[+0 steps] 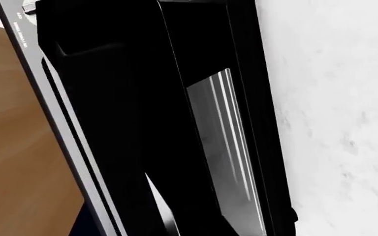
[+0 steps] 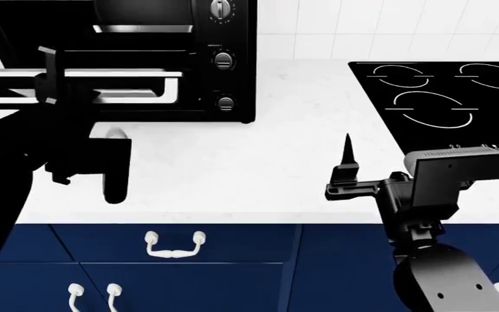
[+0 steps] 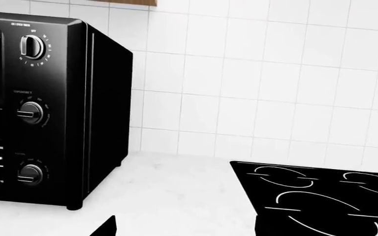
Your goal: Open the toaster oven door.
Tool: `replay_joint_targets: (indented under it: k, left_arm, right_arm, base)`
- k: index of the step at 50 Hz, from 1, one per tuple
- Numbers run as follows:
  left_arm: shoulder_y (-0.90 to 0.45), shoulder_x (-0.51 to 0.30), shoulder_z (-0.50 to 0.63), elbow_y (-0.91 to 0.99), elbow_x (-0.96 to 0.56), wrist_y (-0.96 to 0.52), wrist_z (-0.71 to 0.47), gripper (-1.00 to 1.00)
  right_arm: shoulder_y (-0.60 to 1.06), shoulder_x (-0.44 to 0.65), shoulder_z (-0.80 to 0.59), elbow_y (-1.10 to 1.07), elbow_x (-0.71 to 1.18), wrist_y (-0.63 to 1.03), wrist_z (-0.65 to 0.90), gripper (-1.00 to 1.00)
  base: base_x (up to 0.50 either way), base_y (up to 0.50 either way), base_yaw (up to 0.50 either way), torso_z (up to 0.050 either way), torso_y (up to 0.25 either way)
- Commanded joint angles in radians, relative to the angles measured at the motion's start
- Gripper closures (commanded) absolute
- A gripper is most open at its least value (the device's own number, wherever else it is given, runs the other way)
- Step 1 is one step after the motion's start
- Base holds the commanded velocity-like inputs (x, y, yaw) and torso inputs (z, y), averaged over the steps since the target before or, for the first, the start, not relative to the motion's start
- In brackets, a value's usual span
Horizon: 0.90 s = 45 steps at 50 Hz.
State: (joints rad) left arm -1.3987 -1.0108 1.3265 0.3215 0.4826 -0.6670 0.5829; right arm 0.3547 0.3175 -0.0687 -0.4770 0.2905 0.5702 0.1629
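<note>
Nearest the viewer, navy cabinet fronts with white handles [image 2: 175,246] run below the white marbled surface [image 2: 258,169]. Above it to the right, the right hand [image 2: 350,170] hovers idle with nothing in it, one dark finger pointing up; whether its fingers stand apart or together cannot be told. To the left, the left hand [image 2: 52,77] meets the horizontal bar handle of the black-framed glass toaster oven door [image 2: 137,82]; its grip is not clear either. The door is only partly swung down, exposing little of the cavity of the glossy black toaster oven with silver-ringed knobs [image 2: 221,60], which stands at the back against the white tiled wall [image 3: 255,88]. The opening looks still under way; further lowering, release and withdrawal appear left. A flat black stovetop with white rings [image 2: 444,97] lies at far right.
</note>
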Motion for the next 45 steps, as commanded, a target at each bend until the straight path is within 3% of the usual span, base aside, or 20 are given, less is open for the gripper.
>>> replay_joint_targets:
  k: [1,33,45]
  left_arm:
    - [0.068,-0.004,0.049,0.058,-0.073,-0.025,0.021,1.00]
    - [0.185,-0.065,0.103,0.151,-0.057,-0.066,-0.004,1.00]
    - [0.265,-0.044,0.136,0.108,-0.063,-0.050,-0.073,1.00]
  right_arm:
    - [-0.004,0.004,0.001,-0.007,0.005,-0.001,0.004,-1.00]
    - [-0.008,0.011,-0.006,-0.003,0.013,-0.010,0.013,-1.00]
    - [-0.018,0.018,-0.001,-0.004,0.016,-0.013,0.019,-1.00]
  base:
    - [0.01,0.00,0.00,0.000,0.000]
    - [0.00,0.00,0.00,0.000,0.000]
    - [0.00,0.00,0.00,0.000,0.000]
